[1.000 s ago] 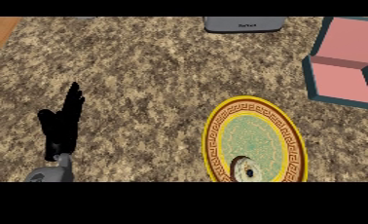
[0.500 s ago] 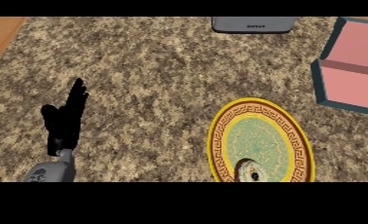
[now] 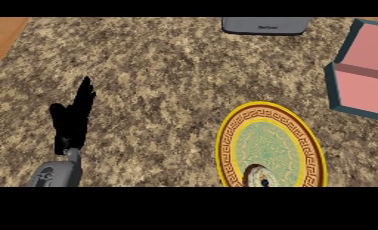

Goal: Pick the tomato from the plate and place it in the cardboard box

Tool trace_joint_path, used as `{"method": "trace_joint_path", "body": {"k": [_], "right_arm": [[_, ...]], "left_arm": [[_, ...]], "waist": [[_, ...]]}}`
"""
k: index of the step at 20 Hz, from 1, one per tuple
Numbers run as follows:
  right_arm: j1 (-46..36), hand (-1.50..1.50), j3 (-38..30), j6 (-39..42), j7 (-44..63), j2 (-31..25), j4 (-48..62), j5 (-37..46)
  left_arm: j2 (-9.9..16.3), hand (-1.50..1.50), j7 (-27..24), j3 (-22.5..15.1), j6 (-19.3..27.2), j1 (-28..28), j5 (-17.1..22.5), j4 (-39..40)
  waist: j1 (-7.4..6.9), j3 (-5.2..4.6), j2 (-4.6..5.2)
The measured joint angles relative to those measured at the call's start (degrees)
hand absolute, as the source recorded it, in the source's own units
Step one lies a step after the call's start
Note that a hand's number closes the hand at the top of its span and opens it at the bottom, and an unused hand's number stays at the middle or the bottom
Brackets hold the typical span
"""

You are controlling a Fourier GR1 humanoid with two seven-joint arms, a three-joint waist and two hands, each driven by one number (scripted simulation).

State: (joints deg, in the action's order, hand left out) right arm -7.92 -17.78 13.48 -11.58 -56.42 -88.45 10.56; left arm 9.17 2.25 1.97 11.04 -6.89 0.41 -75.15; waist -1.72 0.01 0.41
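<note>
A round plate (image 3: 235, 144) with a yellow patterned rim and a pale green centre lies at the lower right of the head view. At its near edge sits a small pale round thing with a dark ring (image 3: 259, 178), cut off by the picture's lower edge; I cannot tell whether it is the tomato. A box with teal walls and a pink inside (image 3: 359, 71) stands at the right edge, partly out of view. My left hand (image 3: 72, 119) rests open at the lower left, fingers up, far from the plate. My right hand does not show.
A flat grey object (image 3: 266, 25) lies at the far edge of the speckled stone counter (image 3: 162, 74). A strip of wood (image 3: 10, 31) shows at the top left corner, beyond the counter's left edge.
The whole scene has slid a little to the right in the picture, and the wooden strip is still in view at the top left. The left hand keeps its open pose.
</note>
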Motion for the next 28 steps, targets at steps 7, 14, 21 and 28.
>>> {"method": "trace_joint_path", "body": {"k": [7, 14, 21, 28], "right_arm": [[-14.75, 1.50, 7.81, -4.60, -6.82, 3.46, 21.12, 9.89], [-25.54, -1.50, 10.21, -3.57, -11.02, 8.84, 41.33, 12.75], [-32.26, -1.50, 5.98, 1.77, -20.96, 11.21, 54.07, 8.10], [-35.69, -1.50, -2.05, 13.71, -23.90, 8.20, 63.69, -1.04]], "left_arm": [[-0.58, 0.00, -0.20, -0.21, -0.19, -0.07, -0.34, 0.24], [-0.88, 0.00, 0.07, -0.38, 0.27, -0.55, -1.00, -0.25], [-0.72, 0.00, -0.60, 0.13, -0.18, 0.61, -0.74, -0.25], [-0.70, 0.00, -0.55, 0.71, 0.07, 0.05, -0.75, 0.32]], "waist": [[-0.61, 0.03, 0.16], [-0.79, 0.09, 0.28], [-0.33, 0.11, 0.22], [0.12, 0.14, 0.22]]}}
